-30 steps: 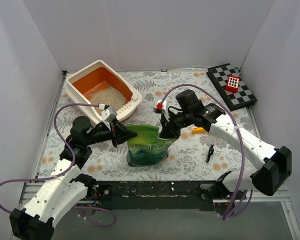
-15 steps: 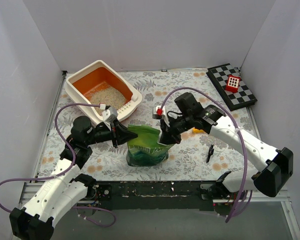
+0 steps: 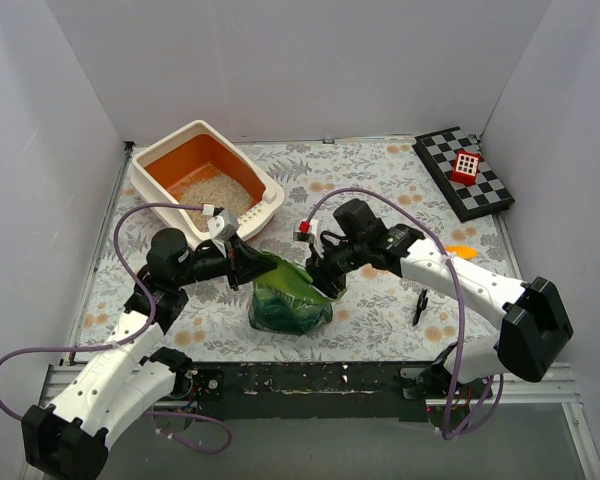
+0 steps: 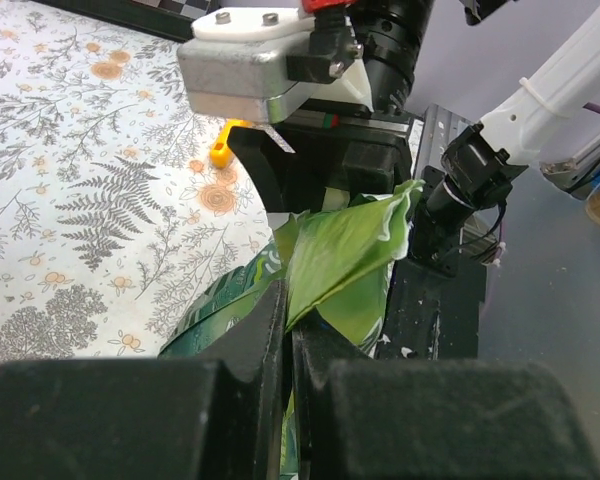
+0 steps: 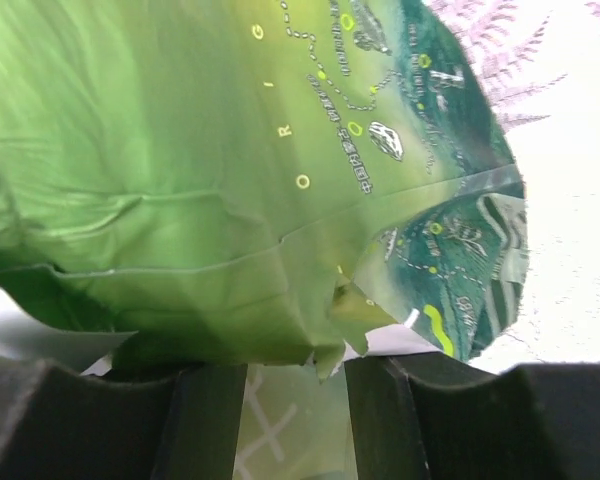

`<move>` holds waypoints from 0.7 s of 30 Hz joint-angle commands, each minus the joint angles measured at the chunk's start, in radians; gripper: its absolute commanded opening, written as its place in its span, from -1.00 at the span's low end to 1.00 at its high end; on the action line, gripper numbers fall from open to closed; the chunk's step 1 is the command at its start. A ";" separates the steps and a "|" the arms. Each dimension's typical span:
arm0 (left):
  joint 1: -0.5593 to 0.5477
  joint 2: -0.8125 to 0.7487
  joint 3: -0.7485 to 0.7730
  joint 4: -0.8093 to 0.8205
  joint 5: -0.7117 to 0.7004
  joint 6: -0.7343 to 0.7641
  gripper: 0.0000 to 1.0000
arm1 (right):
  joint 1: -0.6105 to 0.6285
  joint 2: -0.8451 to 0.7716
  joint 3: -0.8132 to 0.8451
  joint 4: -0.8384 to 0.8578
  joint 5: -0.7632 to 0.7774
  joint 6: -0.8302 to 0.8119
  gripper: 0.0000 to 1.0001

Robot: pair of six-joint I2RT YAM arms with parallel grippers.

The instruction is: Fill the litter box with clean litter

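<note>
2 grippers are meeting at the green bag (image 3: 285, 300). The left gripper (image 3: 248, 268) is clamping the bag's top edge tight, while the right gripper (image 3: 318, 282) is holding its fingers (image 5: 212, 425) parted around the opposite edge. On the left, the litter box (image 3: 270, 192) is sitting close by, clean litter (image 3: 215, 190) partly covering its basin.

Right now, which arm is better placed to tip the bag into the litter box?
Left, probably: the left gripper is shut on the green bag and nearer the litter box than the right gripper.
</note>
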 commanded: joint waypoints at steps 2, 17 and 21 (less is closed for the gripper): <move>0.001 0.009 0.036 0.118 -0.057 0.058 -1.00 | 0.024 -0.096 -0.110 0.267 0.297 0.202 0.03; 0.001 0.060 0.240 -0.193 -0.099 0.305 -1.00 | 0.316 -0.121 -0.267 0.638 0.845 0.445 0.11; 0.001 -0.003 0.219 -0.219 -0.119 0.293 -1.00 | 0.358 -0.060 -0.209 0.646 0.852 0.442 0.11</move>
